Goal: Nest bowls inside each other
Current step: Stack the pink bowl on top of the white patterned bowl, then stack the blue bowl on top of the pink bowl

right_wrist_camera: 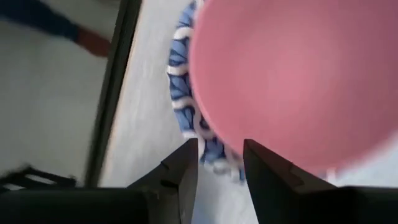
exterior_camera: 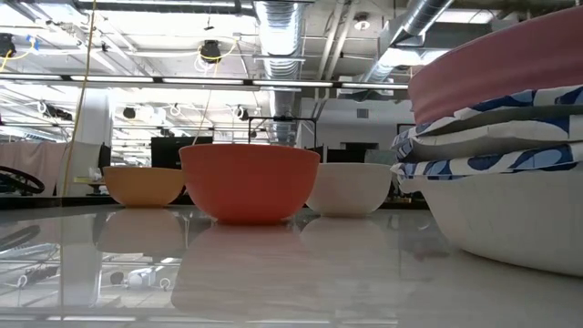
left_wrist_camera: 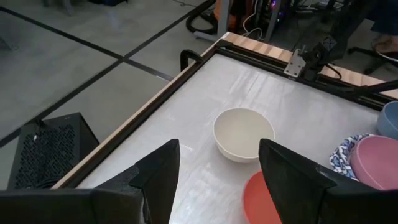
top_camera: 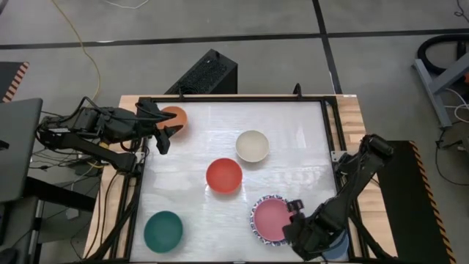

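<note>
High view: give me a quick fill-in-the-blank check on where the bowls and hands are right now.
1. The bowl sitting on top of the blue-patterned stack is coloured ____.
2. The red bowl lies between the cream bowl and the ____ bowl at the near left corner.
3. The left hand hangs open beside the ____ bowl.
4. The right hand sits at the rim of the ____ bowl.

Missing words: pink; teal-green; orange; pink
</note>
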Tool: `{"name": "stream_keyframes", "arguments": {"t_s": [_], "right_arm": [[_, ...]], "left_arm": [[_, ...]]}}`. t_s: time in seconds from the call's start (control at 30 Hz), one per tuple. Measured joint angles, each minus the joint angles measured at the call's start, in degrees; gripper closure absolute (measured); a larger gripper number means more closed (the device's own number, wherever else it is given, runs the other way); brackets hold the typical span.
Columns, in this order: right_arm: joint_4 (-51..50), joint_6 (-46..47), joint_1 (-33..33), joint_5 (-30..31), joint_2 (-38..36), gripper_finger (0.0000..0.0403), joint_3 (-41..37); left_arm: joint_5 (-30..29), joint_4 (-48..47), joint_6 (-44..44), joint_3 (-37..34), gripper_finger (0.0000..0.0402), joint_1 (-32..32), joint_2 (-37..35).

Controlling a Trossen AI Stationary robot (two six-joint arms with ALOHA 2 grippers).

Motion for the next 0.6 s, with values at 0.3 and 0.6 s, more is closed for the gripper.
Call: {"name": "stream_keyframes", "arguments": {"t_s": [0.3, 0.6], "right_arm": [[-16.03, 34.61, 3.97, -2.7, -9.01, 0.0259, 0.0], [-17.03, 36.41, 6.97, -4.78, -9.33, 0.0261, -0.38]], "left_arm": [[2.37, 0.02, -1.5, -0.01, 0.0192, 0.0, 0.0], [6.07, 0.36, -1.64, 0.0, 0.0192, 0.0, 0.0]]}}
